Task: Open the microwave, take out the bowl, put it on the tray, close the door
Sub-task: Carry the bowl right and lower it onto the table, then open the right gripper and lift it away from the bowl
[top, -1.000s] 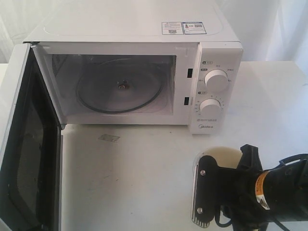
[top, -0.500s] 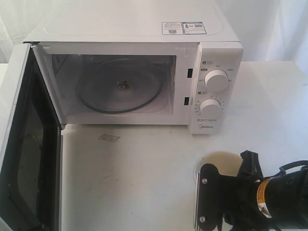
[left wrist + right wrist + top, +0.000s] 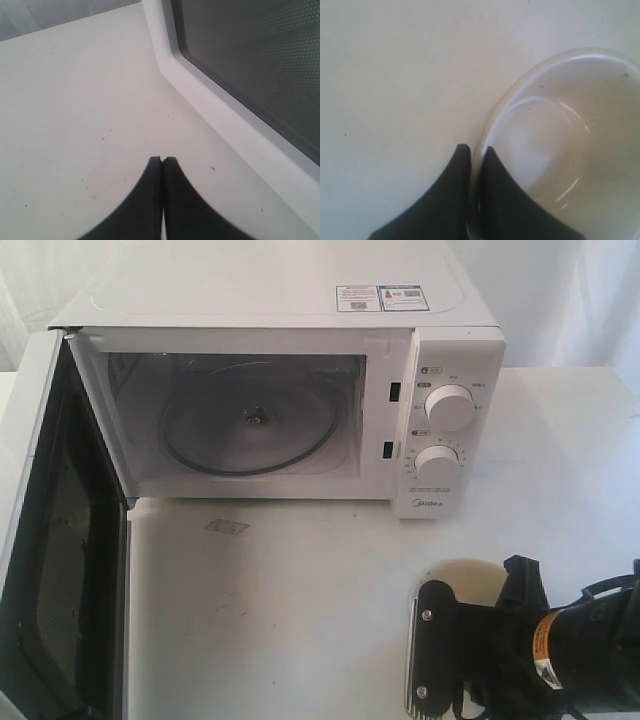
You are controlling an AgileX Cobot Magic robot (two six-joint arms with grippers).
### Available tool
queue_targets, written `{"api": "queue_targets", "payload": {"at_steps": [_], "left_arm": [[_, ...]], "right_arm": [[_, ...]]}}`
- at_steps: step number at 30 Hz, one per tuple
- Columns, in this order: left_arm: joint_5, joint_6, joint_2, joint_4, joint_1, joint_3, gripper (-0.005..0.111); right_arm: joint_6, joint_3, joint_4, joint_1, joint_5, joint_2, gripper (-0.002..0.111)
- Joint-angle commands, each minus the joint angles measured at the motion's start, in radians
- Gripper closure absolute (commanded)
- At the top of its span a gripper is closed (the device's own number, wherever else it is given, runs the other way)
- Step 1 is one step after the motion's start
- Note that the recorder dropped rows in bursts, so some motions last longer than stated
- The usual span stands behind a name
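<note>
A: What sits nearest, by the near right corner of the surface (image 3: 300,620)?

B: The right end effector (image 3: 476,149) and the bowl (image 3: 466,578). Its two black fingers (image 3: 450,200) are clamped on the bowl's rim, one inside the wall and one outside.

A: Is the bowl resting on the surface?

B: I cannot tell whether it touches or hangs just above. It is upright, glossy and cream inside, with a dark speck or two near the rim. It is clear of the microwave (image 3: 270,305), out in front of the dial panel.

A: And the left end effector (image 3: 162,159)?

B: Its fingers are pressed together with nothing between them. It is over bare surface, just beside the white lower frame of the open door (image 3: 45,540).

A: How does the door stand?

B: Swung wide on its left hinge, running along the left edge of the surface toward the near edge, with its dark window turned inward.

A: Farther back?

B: The microwave stands toward the far edge with its cavity open, and the glass turntable (image 3: 250,425) lies flat inside. On its right panel are two round white dials (image 3: 449,407), one above the other, with the small logo (image 3: 428,506) below them. Stickers (image 3: 382,297) lie on its top, toward the right.
</note>
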Motion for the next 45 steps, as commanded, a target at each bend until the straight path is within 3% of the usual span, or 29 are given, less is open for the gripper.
{"api": "queue_targets", "payload": {"at_steps": [1,5,13,20,35,45], "left_arm": [[0.001,-0.007,-0.003,-0.009,0.000,0.003,0.107],[0.001,-0.007,-0.003,-0.009,0.000,0.003,0.107],[0.001,-0.007,-0.003,-0.009,0.000,0.003,0.107],[0.001,-0.007,-0.003,-0.009,0.000,0.003,0.107],[0.001,-0.007,-0.003,-0.009,0.000,0.003,0.107],[0.001,-0.007,-0.003,-0.009,0.000,0.003,0.107]], "right_arm": [[-0.006,0.003,-0.013,-0.011,-0.025,-0.001,0.103],[-0.004,0.003,-0.009,-0.011,-0.044,0.001,0.094],[-0.004,0.003,-0.009,-0.011,-0.049,0.001,0.091],[-0.004,0.003,-0.009,-0.011,-0.045,0.001,0.074],[-0.002,-0.007,-0.011,-0.011,-0.116,-0.022,0.074],[0.087,-0.095,-0.009,-0.011,0.006,-0.225,0.074]]}}
